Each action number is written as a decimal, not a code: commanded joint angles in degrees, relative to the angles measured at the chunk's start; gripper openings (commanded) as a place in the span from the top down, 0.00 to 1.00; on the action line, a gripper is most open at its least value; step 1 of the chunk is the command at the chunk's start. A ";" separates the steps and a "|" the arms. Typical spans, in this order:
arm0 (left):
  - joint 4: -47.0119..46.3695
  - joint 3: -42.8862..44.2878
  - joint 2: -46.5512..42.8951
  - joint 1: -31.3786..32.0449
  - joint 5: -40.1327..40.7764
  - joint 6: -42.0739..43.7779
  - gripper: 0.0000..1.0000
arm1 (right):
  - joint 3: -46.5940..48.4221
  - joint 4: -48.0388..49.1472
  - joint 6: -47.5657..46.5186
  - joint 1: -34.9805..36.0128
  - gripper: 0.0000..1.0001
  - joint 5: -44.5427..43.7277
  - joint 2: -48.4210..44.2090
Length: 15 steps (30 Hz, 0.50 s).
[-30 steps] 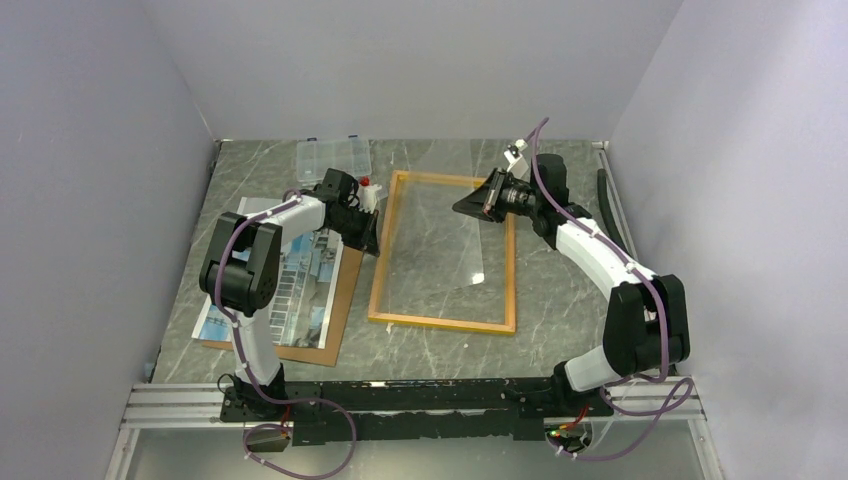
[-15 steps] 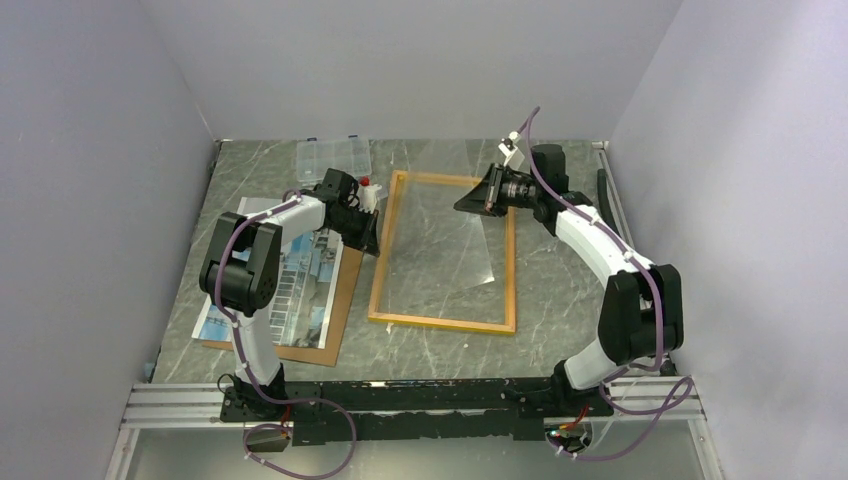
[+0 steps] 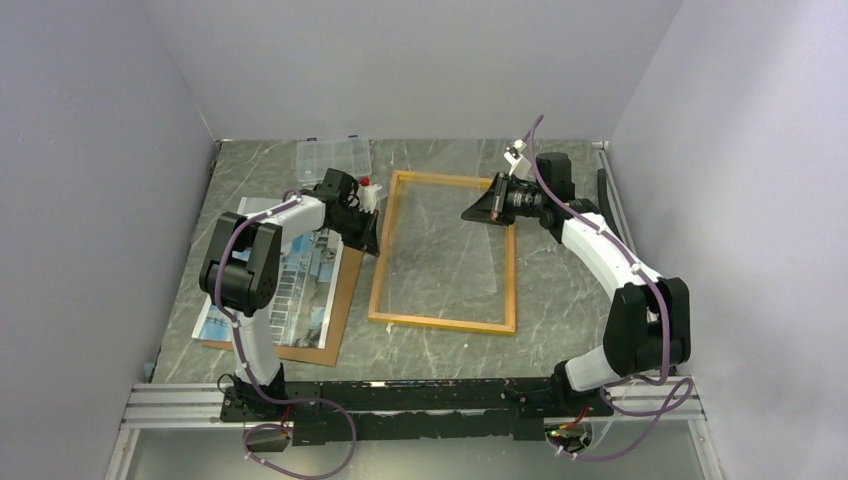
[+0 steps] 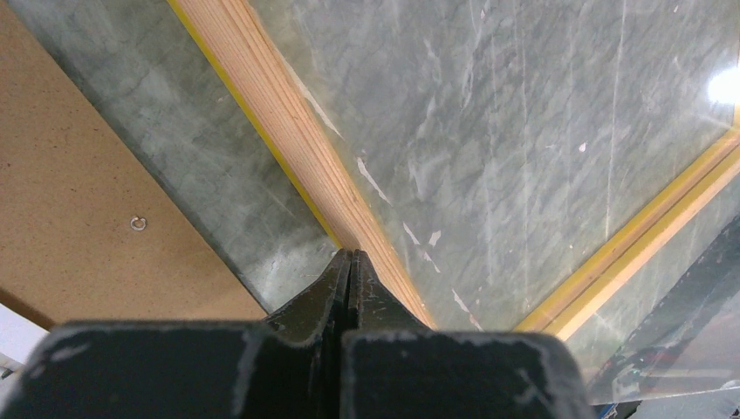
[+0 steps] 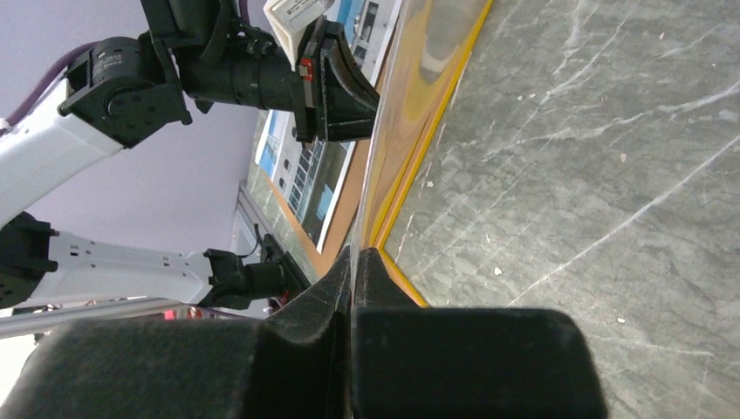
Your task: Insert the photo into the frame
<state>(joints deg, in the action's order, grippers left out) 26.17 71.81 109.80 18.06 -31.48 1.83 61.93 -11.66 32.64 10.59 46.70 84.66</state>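
Lying flat at centre of the top view, the frame (image 3: 441,321) is sitting just right of the photo (image 3: 308,272), which is resting on a brown backing board (image 3: 346,290). The left gripper (image 4: 350,256) is staying clenched, empty, tips at the frame's left rail. The right gripper (image 3: 472,213) is pinching a clear sheet (image 3: 450,250) tilted over the frame.

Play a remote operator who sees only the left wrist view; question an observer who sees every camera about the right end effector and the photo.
Operator: What is the right end effector doing?
Observer: The right end effector is shut on a clear sheet held over the frame.
Operator: Where is the photo?
Observer: The photo lies on the brown backing board, left of the frame.
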 commanded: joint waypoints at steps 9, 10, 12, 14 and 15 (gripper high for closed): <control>-0.81 1.55 0.29 0.42 -2.28 -1.17 0.97 | -0.26 -1.12 -3.31 2.20 1.00 -1.38 -4.30; -0.73 1.57 0.26 0.38 -2.27 -1.14 0.97 | 0.15 -1.13 -3.29 2.25 1.00 -1.49 -4.29; -0.69 1.51 0.16 0.39 -2.17 -1.12 0.97 | 0.56 -0.81 -3.13 2.32 1.00 -1.80 -4.62; -0.69 1.48 0.07 0.39 -2.13 -1.13 0.97 | 1.58 -1.06 -3.21 2.31 1.00 -2.25 -4.62; -0.64 1.52 0.09 0.44 -2.26 -1.12 0.97 | 2.28 -1.68 -3.56 2.30 1.00 -2.64 -4.45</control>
<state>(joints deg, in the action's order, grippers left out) 26.20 71.81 109.80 18.04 -31.51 1.65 61.32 -14.02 31.44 12.47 45.04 81.73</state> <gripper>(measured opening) 0.032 0.010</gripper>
